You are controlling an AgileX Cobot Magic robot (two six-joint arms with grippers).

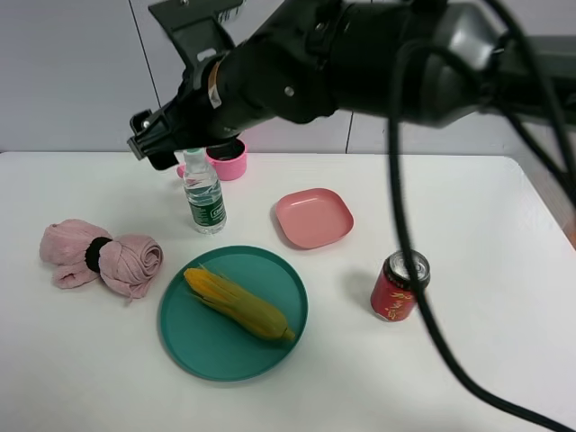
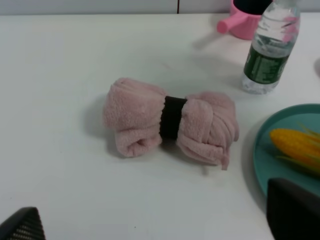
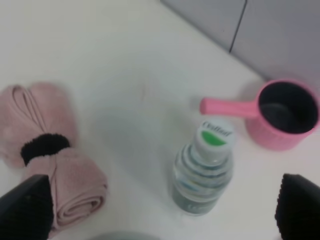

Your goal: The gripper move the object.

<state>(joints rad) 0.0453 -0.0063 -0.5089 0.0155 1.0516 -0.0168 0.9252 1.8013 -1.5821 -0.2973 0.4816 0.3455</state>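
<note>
The object is a small clear water bottle [image 1: 205, 193] with a green label and a white cap. It stands upright on the white table left of centre. It also shows in the left wrist view [image 2: 267, 55] and the right wrist view [image 3: 202, 172]. My right gripper [image 1: 151, 139] reaches across from the right and hovers just above and left of the bottle's cap. It is open and empty, with the bottle below between its spread fingers [image 3: 162, 207]. My left gripper [image 2: 157, 217] is open and empty on the near side of the pink towel. It does not show in the exterior high view.
A rolled pink towel [image 1: 99, 256] lies left of the bottle. A pink handled cup [image 1: 225, 162] stands just behind the bottle. A teal plate [image 1: 184, 337] holds a corn cob [image 1: 238, 301]. A pink square dish [image 1: 312, 217] and a red can [image 1: 396, 286] sit to the right.
</note>
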